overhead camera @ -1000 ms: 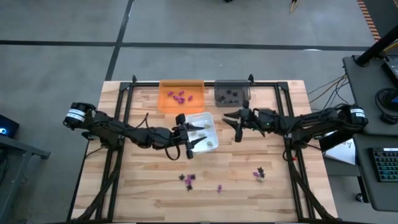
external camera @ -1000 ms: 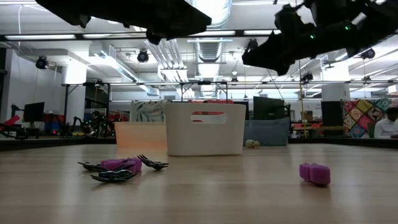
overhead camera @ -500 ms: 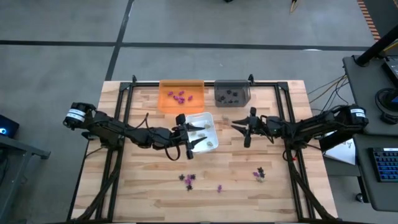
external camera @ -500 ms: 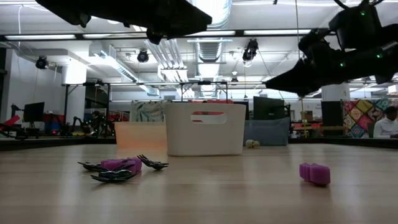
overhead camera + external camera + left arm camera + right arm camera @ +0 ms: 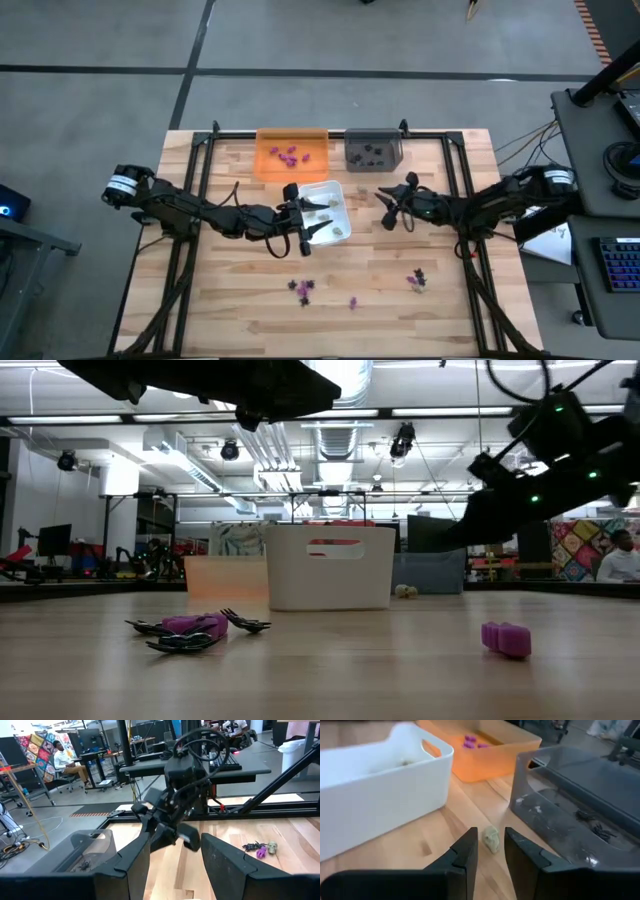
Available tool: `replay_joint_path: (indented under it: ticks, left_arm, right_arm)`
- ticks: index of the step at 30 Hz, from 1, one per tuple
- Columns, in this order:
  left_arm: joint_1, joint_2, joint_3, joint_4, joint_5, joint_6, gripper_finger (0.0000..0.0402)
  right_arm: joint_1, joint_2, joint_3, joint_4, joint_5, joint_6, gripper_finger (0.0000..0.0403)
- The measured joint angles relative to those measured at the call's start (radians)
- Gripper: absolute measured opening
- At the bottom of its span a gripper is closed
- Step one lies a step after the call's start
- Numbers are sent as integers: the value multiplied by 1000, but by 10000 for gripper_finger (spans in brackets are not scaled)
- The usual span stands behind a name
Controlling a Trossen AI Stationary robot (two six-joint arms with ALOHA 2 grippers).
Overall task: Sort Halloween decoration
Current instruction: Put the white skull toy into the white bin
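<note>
My right gripper (image 5: pixel 387 208) is open and low over the table between the white tray (image 5: pixel 327 190) and the grey tray (image 5: pixel 373 141). In the right wrist view its fingertips (image 5: pixel 491 834) stand on either side of a pale beige skull piece (image 5: pixel 491 841) lying on the wood, without touching it. My left gripper (image 5: pixel 306 224) hangs open over the white tray, which holds beige pieces (image 5: pixel 340 232). Purple pieces (image 5: pixel 288 154) lie in the orange tray and black ones (image 5: pixel 372 152) in the grey tray. Loose purple and black pieces (image 5: pixel 303 290) (image 5: pixel 417 280) lie nearer the front edge.
The orange tray (image 5: pixel 292 135), the white tray and the grey tray crowd the table's far middle. A black frame rail (image 5: pixel 452 170) runs along each side of the table. A lone purple piece (image 5: pixel 505 639) and a spider cluster (image 5: pixel 195 630) sit on the near part of the table.
My right gripper has come down from high above the table toward the beige skull piece beside the white tray, shifting slightly toward the table's right edge. My left arm has kept still over the white tray.
</note>
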Motion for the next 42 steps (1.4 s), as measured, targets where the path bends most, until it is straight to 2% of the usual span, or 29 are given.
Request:
replay_joint_path:
  ticks: [9, 16, 21, 26, 31, 42]
  left_arm:
    - [0, 0, 0, -4, 0, 0, 160]
    - [0, 0, 0, -5, 0, 0, 160]
    - [-1, 0, 0, -4, 1, -5, 160]
    - [-1, 0, 0, -4, 2, -5, 160]
    - [-1, 0, 0, -4, 2, -5, 160]
    - [-1, 0, 0, -13, 2, -4, 160]
  right_arm:
    - [0, 222, 115, 5, 27, -7, 136]
    - [-19, 344, 166, 3, 26, 20, 191]
    - [-53, 399, 195, 3, 28, 44, 212]
    - [-74, 421, 216, 4, 21, 50, 216]
    - [-109, 446, 243, 4, -49, 46, 211]
    - [-144, 476, 249, 13, -80, 72, 201]
